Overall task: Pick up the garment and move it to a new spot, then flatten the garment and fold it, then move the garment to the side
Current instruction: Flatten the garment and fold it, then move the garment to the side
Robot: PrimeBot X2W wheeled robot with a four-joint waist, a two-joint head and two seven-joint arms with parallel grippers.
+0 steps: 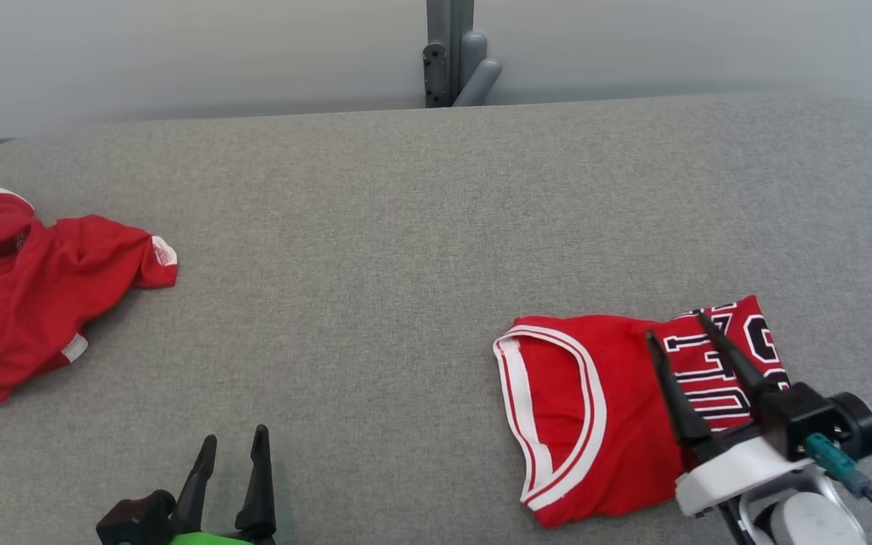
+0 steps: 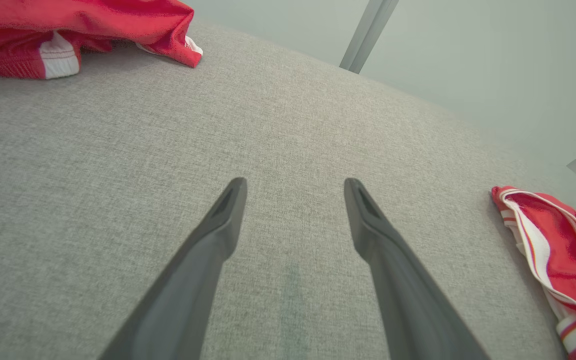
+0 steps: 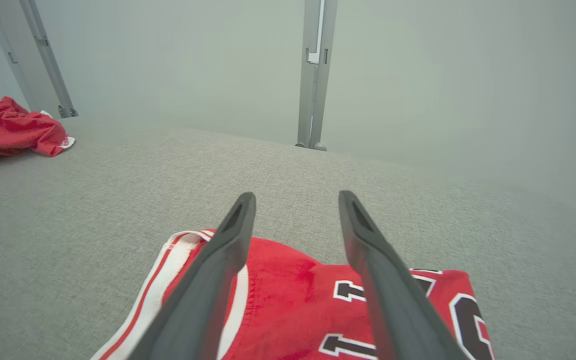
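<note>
Right pincer (image 1: 675,324): low at the right of the head view; its two dark fingers are spread with nothing between them; it hovers just over the lettered end of the jersey, with its tips reaching the jersey's far edge in its own wrist view
Folded jersey (image 1: 595,424): red with white trim and black-and-white lettering; it lies folded and fairly flat on the right part of the surface, directly beneath the right pincer; nothing grips it
Long axis: runs across the head view, slightly tilted, from the trimmed armhole at the left to the lettering at the right; the right fingers cross it rather than follow it
Left pincer (image 1: 235,433): spread wide and empty; it sits low at the left, well apart from the jersey
Crumpled red garment (image 1: 27,295): bunched at the far left of the surface, well apart from both pincers
Surface (image 1: 375,227): grey cloth, carrying both garments
Stage, as a judgement: the folding looks done and the jersey seems set to the side; any further nudge belongs to the right arm, which is much the nearer, and would need a grasp on the cloth under its fingers
</note>
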